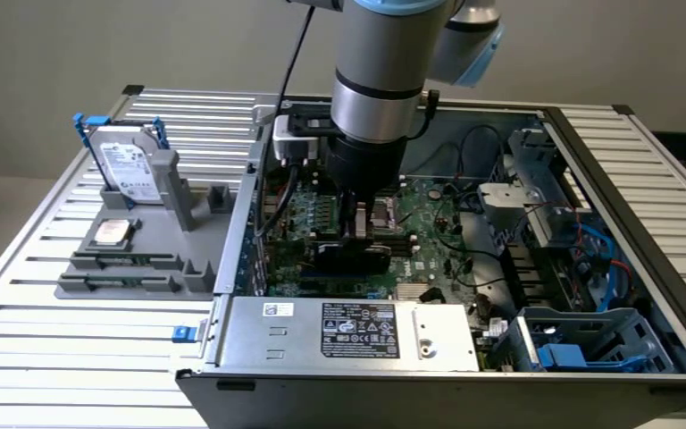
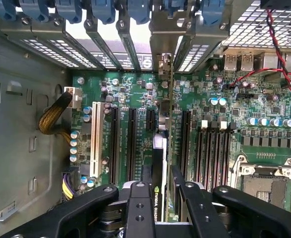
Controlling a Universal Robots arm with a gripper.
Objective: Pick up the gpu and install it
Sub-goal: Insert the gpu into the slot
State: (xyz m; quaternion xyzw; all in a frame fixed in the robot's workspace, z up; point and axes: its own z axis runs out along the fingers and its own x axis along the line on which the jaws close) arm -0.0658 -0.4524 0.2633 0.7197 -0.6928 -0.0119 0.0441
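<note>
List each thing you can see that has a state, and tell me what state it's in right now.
gripper: shut on the gpu, down inside the computer case.
gpu: held on edge over the motherboard's slots.
computer case: side open, insides showing.
hard drive: standing upright in the gray holder outside the case.
gray holder: on the table, still holding parts.
processor socket: no cooler on it, left bare.

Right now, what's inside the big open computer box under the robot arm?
Inside the grey metal computer case lies a green motherboard with long black slots. The black fingers hold the thin gpu card edge-on above them. The board directly beneath the card and fingers is hidden from view.
</note>
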